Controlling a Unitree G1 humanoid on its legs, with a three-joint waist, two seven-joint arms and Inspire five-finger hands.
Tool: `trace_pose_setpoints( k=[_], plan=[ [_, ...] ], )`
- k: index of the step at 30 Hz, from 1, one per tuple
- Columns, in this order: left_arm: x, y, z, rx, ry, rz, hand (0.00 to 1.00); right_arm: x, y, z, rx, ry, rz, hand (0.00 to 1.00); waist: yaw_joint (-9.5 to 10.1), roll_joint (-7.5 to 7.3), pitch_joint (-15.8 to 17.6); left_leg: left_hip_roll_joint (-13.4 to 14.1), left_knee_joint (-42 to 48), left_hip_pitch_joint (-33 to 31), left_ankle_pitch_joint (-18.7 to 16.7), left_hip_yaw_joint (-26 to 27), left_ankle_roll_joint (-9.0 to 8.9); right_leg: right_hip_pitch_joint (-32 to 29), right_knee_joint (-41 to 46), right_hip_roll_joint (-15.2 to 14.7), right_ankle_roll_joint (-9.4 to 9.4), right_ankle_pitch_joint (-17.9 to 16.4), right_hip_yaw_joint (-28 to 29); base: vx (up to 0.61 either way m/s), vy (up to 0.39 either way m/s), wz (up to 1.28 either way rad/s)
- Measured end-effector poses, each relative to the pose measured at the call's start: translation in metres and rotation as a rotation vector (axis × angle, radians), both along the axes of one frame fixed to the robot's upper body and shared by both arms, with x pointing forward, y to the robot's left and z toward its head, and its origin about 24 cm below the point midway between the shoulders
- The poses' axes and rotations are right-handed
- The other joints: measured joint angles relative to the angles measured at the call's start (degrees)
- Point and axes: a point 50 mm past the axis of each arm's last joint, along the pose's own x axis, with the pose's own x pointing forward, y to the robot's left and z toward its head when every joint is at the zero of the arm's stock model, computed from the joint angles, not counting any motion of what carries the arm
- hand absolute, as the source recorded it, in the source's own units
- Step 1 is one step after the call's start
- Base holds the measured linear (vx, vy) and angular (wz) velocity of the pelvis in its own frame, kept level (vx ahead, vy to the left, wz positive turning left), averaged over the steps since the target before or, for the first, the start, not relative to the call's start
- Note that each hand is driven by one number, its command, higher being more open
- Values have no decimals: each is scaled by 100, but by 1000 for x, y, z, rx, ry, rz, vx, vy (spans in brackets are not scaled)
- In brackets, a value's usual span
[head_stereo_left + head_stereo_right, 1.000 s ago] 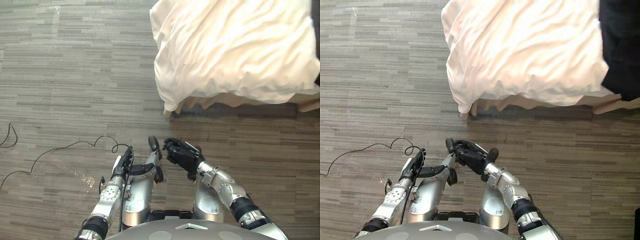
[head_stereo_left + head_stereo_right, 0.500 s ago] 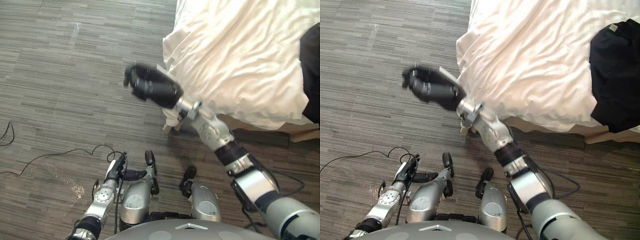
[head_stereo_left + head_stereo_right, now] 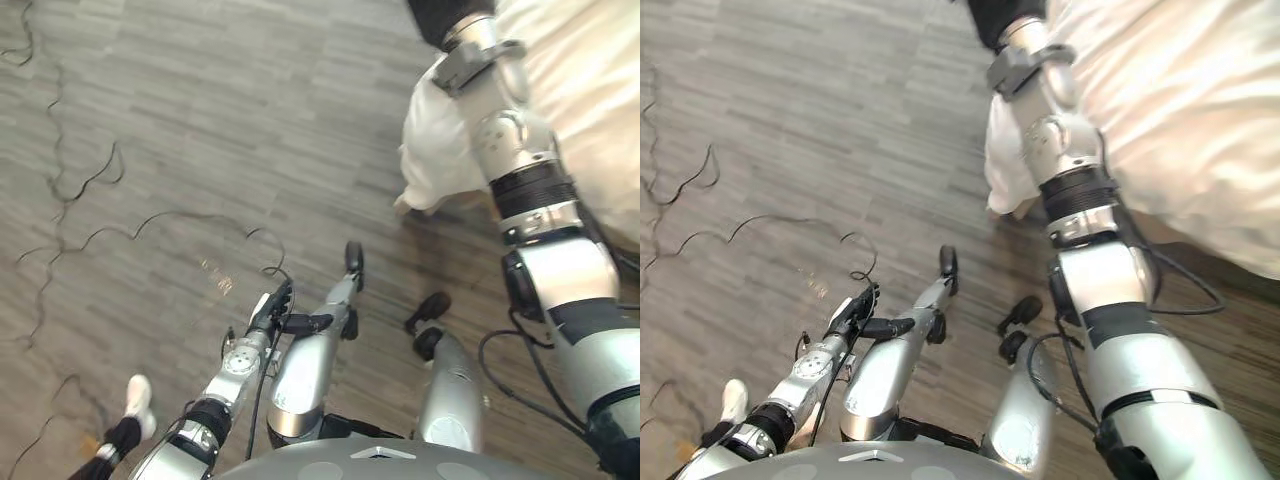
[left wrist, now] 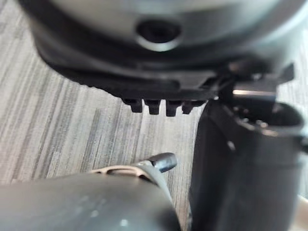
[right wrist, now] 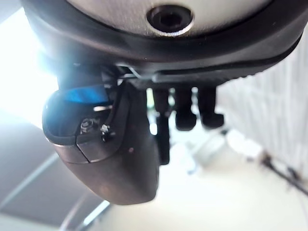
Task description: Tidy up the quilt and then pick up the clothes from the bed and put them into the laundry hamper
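Note:
The white quilt (image 3: 590, 90) covers the bed at the upper right, and one corner (image 3: 430, 170) hangs down toward the floor. My right arm reaches up in front of that corner, with my right hand (image 3: 447, 14) at the picture's upper edge. In the right wrist view its fingers (image 5: 185, 108) and thumb (image 5: 113, 154) are relaxed and hold nothing. My left hand (image 3: 272, 312) hangs low over the floor, open and empty, with its thumb (image 4: 245, 154) standing apart.
Grey wood-plank floor (image 3: 200, 120) spreads to the left of the bed. Thin cables (image 3: 60, 170) trail across it at the far left. A person's foot in a white shoe (image 3: 138, 398) stands at the lower left.
My right arm has swung higher, taking the hand from beside the quilt corner to the picture's upper edge. The camera has tilted and turned left. The left hand stays low.

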Motion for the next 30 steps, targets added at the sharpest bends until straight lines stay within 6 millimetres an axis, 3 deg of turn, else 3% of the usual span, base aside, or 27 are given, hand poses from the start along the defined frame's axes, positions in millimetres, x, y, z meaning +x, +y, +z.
trace_pose_setpoints(
  k=[2,3,5,8,12,16,18,19,21,22,24,25,27,28,29,30],
  plan=[
    [1,-3,3,-24,-10,-4,100,7,-45,-14,44,103,-172,0,123,14,-8,-33,-71,-147,91,22,-7,-308,257,-92,-44,-91,68,-47,-53,3],
    [1,-5,3,-29,-11,-10,100,5,-52,-12,24,92,-181,0,146,55,-37,-53,-105,-254,142,35,2,-497,366,-135,-60,-129,103,-54,-52,-2],
    [0,-10,3,-38,-12,-25,100,1,-47,2,23,26,-150,0,178,130,-89,-74,-196,-333,189,92,-2,-708,510,-187,-75,-169,166,-61,-30,-3],
    [-4,-15,4,-50,-27,-47,100,-5,-55,8,58,-32,-106,0,178,198,-137,-107,-326,-356,199,272,-14,-952,645,-238,-54,-193,283,-64,-10,-7],
    [-17,-17,5,-85,-41,-26,100,-26,-59,27,158,-217,73,0,-79,207,-145,-125,-526,-365,233,1002,13,-1213,809,-438,6,-171,420,-51,19,2],
    [-29,-16,4,-140,-37,38,100,-68,-104,17,220,-403,95,0,-408,161,-113,-210,-481,-323,139,1246,161,-1206,685,-505,171,-62,590,-21,55,-16],
    [-34,-8,3,-159,-34,104,100,-95,-158,-24,350,-407,-54,0,-647,27,-21,-214,-469,-118,38,1481,235,-1036,496,-446,278,42,808,24,69,-52],
    [-35,-5,3,-160,-37,123,100,-102,-170,-36,383,-400,-91,0,-724,-40,24,-208,-463,-34,10,1552,238,-981,445,-419,282,66,881,35,68,-61],
    [-38,6,2,-138,-52,165,100,-131,-209,-86,485,-359,-232,0,-1005,-234,128,-122,-355,209,-148,1789,248,-754,205,-294,292,174,1058,53,61,-63],
    [-39,7,1,-127,-54,166,100,-137,-215,-100,517,-337,-264,0,-1055,-288,126,-95,-336,265,-185,1836,232,-709,161,-256,306,196,1107,73,33,-67],
    [-41,14,0,-96,-54,177,100,-158,-234,-161,660,-220,-392,0,-1315,-473,150,41,-206,564,-343,2066,179,-429,-40,-88,286,266,1275,75,-9,-64],
    [-42,15,-1,-88,-50,175,100,-163,-237,-176,686,-185,-426,0,-1376,-494,148,83,-158,639,-390,2101,163,-339,-85,-48,285,268,1300,80,-41,-51],
    [-44,18,-4,-68,-39,164,100,-184,-241,-228,759,-42,-530,0,-1522,-532,156,223,-81,981,-492,2209,79,40,-276,106,284,268,1354,87,-63,-39],
    [-45,18,-5,-63,-37,161,100,-189,-240,-239,772,-9,-549,0,-1539,-532,155,255,-81,1064,-505,2222,60,126,-311,145,283,268,1358,89,-79,-25],
    [-47,18,-7,-56,-25,159,100,-196,-236,-260,799,64,-572,100,-1585,-534,155,313,-83,1227,-522,2223,32,317,-392,215,271,261,1343,83,-86,-14],
    [-48,19,-9,-43,-18,151,100,-201,-230,-275,806,125,-585,100,-1615,-537,157,353,-83,1353,-533,2224,12,467,-469,266,264,256,1332,77,-85,-10]
  ],
)
